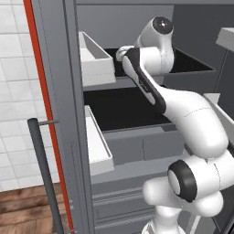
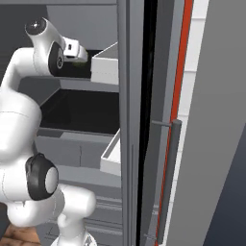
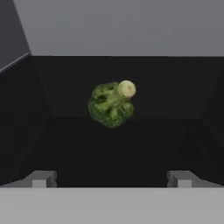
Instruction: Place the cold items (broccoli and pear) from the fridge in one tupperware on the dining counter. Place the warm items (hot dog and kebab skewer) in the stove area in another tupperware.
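Nearest in the hand view, the gripper (image 3: 112,178) is seen with its two finger tips (image 3: 40,179) set wide apart at the lower edge; the jaws are spread fully and nothing is held between them.

Beyond the tips, a dark shelf floor (image 3: 112,148) is seen, clear up to the broccoli (image 3: 111,104). The broccoli is lying on that dark floor, well apart from the tips and roughly centred between them. Its pale cut stem end is turned up and to the right in the hand view, with the green florets below and to the left. Behind it a dark back wall is met, and grey surfaces are seen above.

From the left base view, the white arm (image 1: 192,123) is seen rising from the lower right and reaching into the open fridge (image 1: 137,114) at the upper shelf level. A white door bin (image 1: 93,57) is seen just left of the wrist, a second door bin (image 1: 98,141) lower down. A dark vertical handle (image 1: 43,173) is noted at the door's outer side, with tiled wall beyond and wood flooring below.

From the right base view, the hand (image 2: 72,50) is seen pointing into the upper dark shelf, a small green patch, probably the broccoli, showing just past it. The lower shelf (image 2: 81,113) is dark. A red strip (image 2: 180,72) is seen running down the door edge.
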Controlling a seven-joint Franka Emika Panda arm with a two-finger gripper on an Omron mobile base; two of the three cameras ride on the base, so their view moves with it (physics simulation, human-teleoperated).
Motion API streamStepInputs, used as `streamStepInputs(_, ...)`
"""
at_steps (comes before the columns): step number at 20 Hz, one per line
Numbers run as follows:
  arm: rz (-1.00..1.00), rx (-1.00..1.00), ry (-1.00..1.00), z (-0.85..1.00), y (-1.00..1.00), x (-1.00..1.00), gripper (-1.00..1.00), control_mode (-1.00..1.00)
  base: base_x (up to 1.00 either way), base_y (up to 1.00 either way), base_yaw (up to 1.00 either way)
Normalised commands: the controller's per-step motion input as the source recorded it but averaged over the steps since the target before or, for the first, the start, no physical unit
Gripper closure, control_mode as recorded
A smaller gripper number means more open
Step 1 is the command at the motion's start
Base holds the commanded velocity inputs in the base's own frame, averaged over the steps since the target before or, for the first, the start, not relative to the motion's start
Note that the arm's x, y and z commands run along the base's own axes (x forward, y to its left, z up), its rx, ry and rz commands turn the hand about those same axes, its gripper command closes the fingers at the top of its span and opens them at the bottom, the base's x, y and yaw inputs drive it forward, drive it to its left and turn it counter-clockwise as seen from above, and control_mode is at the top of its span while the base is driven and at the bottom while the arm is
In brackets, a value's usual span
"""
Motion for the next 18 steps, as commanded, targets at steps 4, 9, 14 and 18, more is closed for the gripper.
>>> streamStepInputs(4,0.0,0.0,-0.03,-0.02,0.0,0.31,-1.0,-1.0,0.0,0.0,0.0)
streamStepInputs(9,0.0,0.0,-0.27,-0.21,0.0,0.23,-1.0,-1.0,0.0,0.0,0.0)
streamStepInputs(14,0.0,0.0,-0.2,-0.18,0.0,0.2,-1.0,-1.0,0.0,0.0,0.0)
streamStepInputs(18,0.0,0.0,0.0,0.0,0.0,0.27,-1.0,-1.0,0.0,0.0,0.0)
